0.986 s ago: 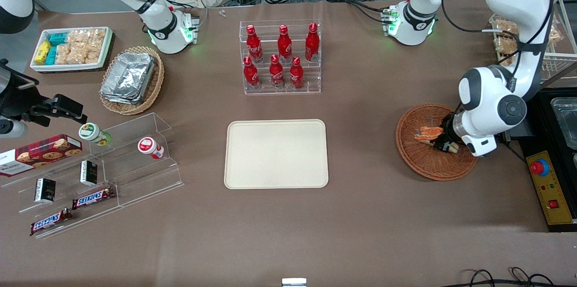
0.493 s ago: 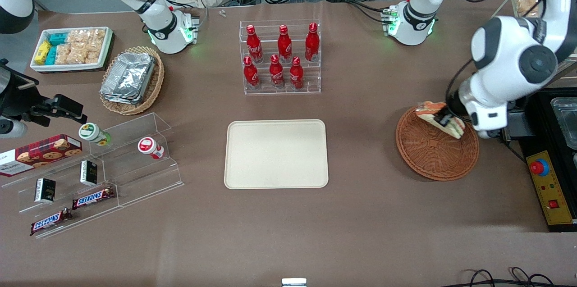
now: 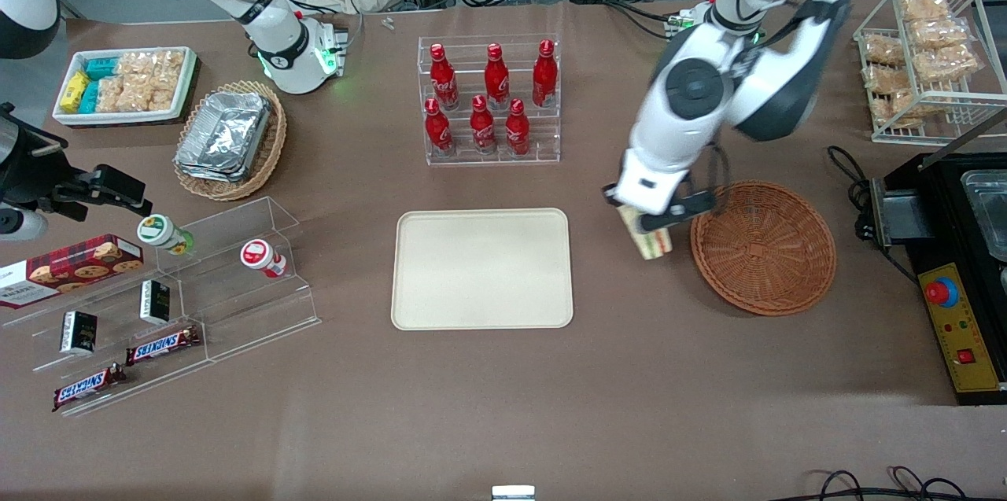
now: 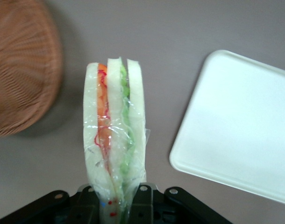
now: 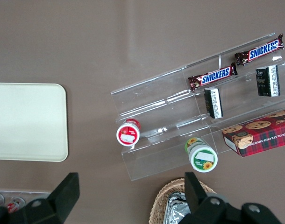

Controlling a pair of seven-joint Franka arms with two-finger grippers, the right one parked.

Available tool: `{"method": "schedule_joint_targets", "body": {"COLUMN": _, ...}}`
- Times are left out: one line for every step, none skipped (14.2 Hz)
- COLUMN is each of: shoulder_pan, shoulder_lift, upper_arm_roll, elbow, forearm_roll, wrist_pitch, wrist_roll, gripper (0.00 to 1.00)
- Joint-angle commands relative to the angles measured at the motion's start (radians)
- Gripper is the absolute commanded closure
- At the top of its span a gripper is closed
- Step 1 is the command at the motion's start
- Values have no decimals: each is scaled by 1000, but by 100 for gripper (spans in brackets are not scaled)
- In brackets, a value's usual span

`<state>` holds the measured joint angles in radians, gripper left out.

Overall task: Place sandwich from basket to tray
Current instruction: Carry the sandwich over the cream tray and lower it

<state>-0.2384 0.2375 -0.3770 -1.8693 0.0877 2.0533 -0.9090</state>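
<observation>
My left gripper (image 3: pixel 651 226) (image 4: pixel 117 200) is shut on the sandwich (image 3: pixel 655 241) (image 4: pixel 114 140), a plastic-wrapped wedge of pale bread with orange, red and green layers. It hangs above the bare table between the reddish-brown wicker basket (image 3: pixel 763 246) (image 4: pixel 21 65) and the cream-beige tray (image 3: pixel 482 268) (image 4: pixel 240 126). The sandwich is clear of the basket's rim and short of the tray's edge. The basket holds nothing. The tray is bare.
A clear rack of red bottles (image 3: pixel 489 100) stands farther from the front camera than the tray. A wire rack of snack bags (image 3: pixel 928 53) and a black appliance (image 3: pixel 960 249) sit at the working arm's end. Acrylic shelves with snacks (image 3: pixel 157 304) lie toward the parked arm's end.
The gripper lifted the sandwich out of the basket, then carried it sideways over the rim toward the tray. The basket is now empty.
</observation>
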Motion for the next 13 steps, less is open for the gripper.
{"method": "schedule_joint_targets", "body": {"shoulder_pan": -96, "shoulder_lift": 213, "upper_arm_roll": 1, "elbow": 211, "forearm_roll": 61, "wrist_pitch": -8, "wrist_roll": 19, "gripper": 100}}
{"method": "schedule_joint_targets", "body": {"shoulder_pan": -108, "shoulder_lift": 262, "upper_arm_roll": 1, "elbow": 244, "forearm_roll": 63, "wrist_pitch": -1, "wrist_roll": 28, "gripper": 100}}
{"method": "schedule_joint_targets", "body": {"shoulder_pan": -125, "shoulder_lift": 304, "upper_arm_roll": 1, "elbow": 271, "forearm_roll": 73, "wrist_pitch": 13, "wrist_roll": 32, "gripper": 100}}
{"method": "schedule_joint_targets", "body": {"shoulder_pan": -139, "shoulder_lift": 336, "upper_arm_roll": 1, "elbow": 277, "forearm_roll": 107, "wrist_pitch": 49, "wrist_roll": 32, "gripper": 100}}
{"method": "schedule_joint_targets", "body": {"shoulder_pan": -145, "shoulder_lift": 356, "upper_arm_roll": 1, "elbow": 274, "forearm_roll": 147, "wrist_pitch": 94, "wrist_roll": 32, "gripper": 100}}
{"method": "schedule_joint_targets", "body": {"shoulder_pan": -160, "shoulder_lift": 383, "upper_arm_roll": 1, "elbow": 277, "forearm_roll": 182, "wrist_pitch": 126, "wrist_roll": 33, "gripper": 100}}
{"method": "schedule_joint_targets", "body": {"shoulder_pan": -165, "shoulder_lift": 410, "upper_arm_roll": 1, "elbow": 277, "forearm_roll": 220, "wrist_pitch": 151, "wrist_roll": 33, "gripper": 100}}
{"method": "schedule_joint_targets", "body": {"shoulder_pan": -167, "shoulder_lift": 434, "upper_arm_roll": 1, "elbow": 277, "forearm_roll": 256, "wrist_pitch": 183, "wrist_roll": 32, "gripper": 100}}
{"method": "schedule_joint_targets", "body": {"shoulder_pan": -167, "shoulder_lift": 456, "upper_arm_roll": 1, "elbow": 276, "forearm_roll": 273, "wrist_pitch": 215, "wrist_roll": 32, "gripper": 100}}
{"method": "schedule_joint_targets", "body": {"shoulder_pan": -165, "shoulder_lift": 471, "upper_arm_roll": 1, "elbow": 276, "forearm_roll": 273, "wrist_pitch": 234, "wrist_roll": 32, "gripper": 100}}
{"method": "schedule_joint_targets", "body": {"shoulder_pan": -165, "shoulder_lift": 480, "upper_arm_roll": 1, "elbow": 274, "forearm_roll": 274, "wrist_pitch": 251, "wrist_roll": 33, "gripper": 94}}
{"method": "schedule_joint_targets", "body": {"shoulder_pan": -165, "shoulder_lift": 486, "upper_arm_roll": 1, "elbow": 274, "forearm_roll": 276, "wrist_pitch": 261, "wrist_roll": 33, "gripper": 45}}
{"method": "schedule_joint_targets", "body": {"shoulder_pan": -165, "shoulder_lift": 493, "upper_arm_roll": 3, "elbow": 274, "forearm_roll": 282, "wrist_pitch": 265, "wrist_roll": 33, "gripper": 0}}
